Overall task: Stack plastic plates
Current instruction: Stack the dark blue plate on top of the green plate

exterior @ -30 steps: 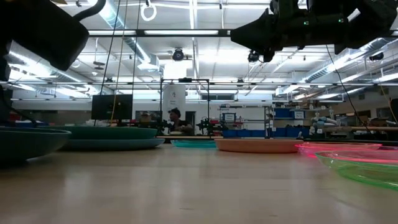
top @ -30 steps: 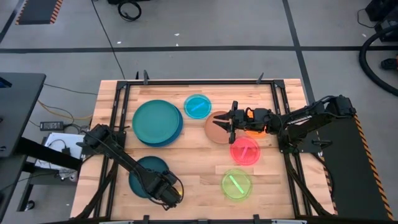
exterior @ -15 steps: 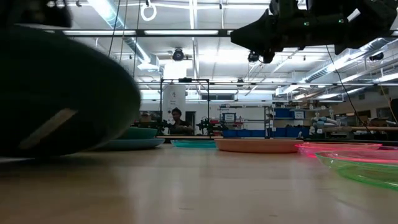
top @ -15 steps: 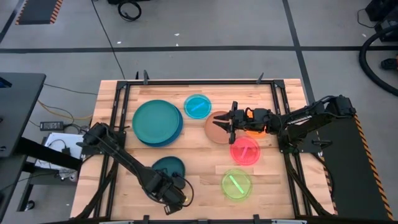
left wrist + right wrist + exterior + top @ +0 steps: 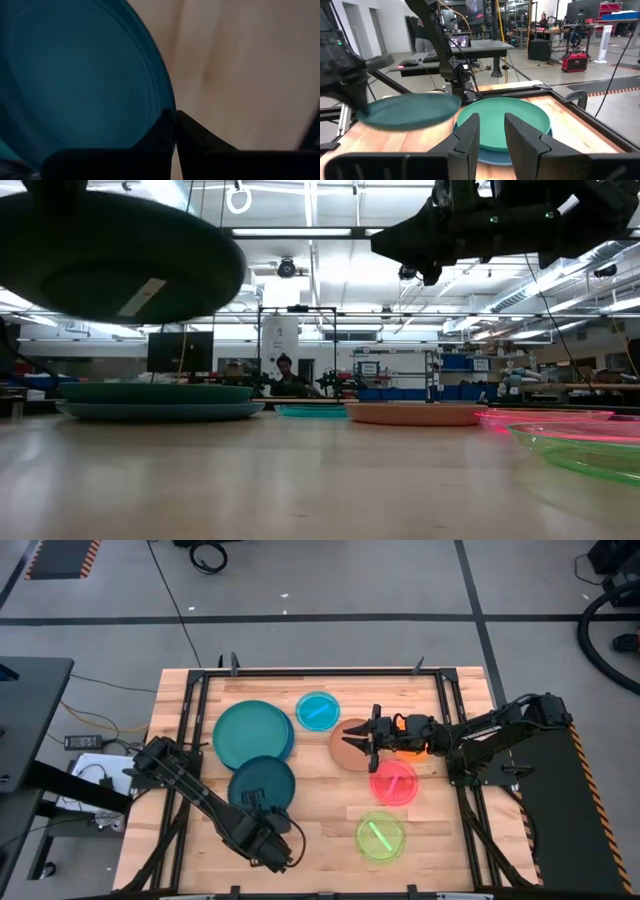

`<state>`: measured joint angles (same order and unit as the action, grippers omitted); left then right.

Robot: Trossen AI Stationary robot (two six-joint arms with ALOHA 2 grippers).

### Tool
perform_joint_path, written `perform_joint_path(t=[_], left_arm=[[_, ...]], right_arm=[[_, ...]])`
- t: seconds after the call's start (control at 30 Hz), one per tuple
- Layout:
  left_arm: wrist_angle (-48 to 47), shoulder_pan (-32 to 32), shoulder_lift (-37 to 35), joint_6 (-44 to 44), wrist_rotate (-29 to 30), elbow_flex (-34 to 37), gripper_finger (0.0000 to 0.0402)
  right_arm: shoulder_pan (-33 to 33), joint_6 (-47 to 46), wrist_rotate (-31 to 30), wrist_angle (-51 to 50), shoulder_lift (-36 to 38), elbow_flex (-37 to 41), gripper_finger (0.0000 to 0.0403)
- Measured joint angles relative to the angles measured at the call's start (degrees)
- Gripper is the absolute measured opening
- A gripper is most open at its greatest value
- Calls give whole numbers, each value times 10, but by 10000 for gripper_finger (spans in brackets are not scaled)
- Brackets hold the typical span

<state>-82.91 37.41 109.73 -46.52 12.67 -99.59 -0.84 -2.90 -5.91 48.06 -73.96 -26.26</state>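
My left gripper (image 5: 266, 820) is shut on a dark-teal plate (image 5: 262, 783), which hangs in the air near the table's left-near part, just nearer than the stacked large teal plate (image 5: 250, 733) on the blue one. In the low view the dark-teal plate (image 5: 120, 250) shows its underside. My right gripper (image 5: 372, 732) is open above the brown plate (image 5: 347, 748). An orange plate (image 5: 410, 748) lies under the right arm. The cyan plate (image 5: 318, 710), pink plate (image 5: 393, 782) and lime plate (image 5: 380, 835) lie flat on the table. My left gripper (image 5: 175, 122) pinches the dark-teal plate by its rim (image 5: 167, 100), at the edge nearest the table's near side. The fingers (image 5: 200, 142) come almost straight down from above. The plate is lifted clear of the table and close to level, reaching away from the fingers.
A black metal frame (image 5: 320, 671) runs around the wooden table. Bare wood (image 5: 320, 805) lies between the lifted plate and the pink and lime plates. The room behind holds monitors, benches and a person (image 5: 281, 370) far off.
My left gripper has lifted the dark-teal plate clear off the table's near-left part, swung it a little to the right, then carried it toward the far edge, close to the large teal plate. It has stayed shut on the plate throughout. The right arm has kept still.
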Motion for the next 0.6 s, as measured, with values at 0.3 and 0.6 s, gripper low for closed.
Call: perform_joint_path(t=[0.3, 0.6], left_arm=[[-68, -1, 0, 77, 58, 8, 13], [-71, -8, -12, 133, 104, 67, 13]], right_arm=[[0, -6, 0, -2, 0, 0, 100], [2, -6, 0, -1, 0, 0, 100]])
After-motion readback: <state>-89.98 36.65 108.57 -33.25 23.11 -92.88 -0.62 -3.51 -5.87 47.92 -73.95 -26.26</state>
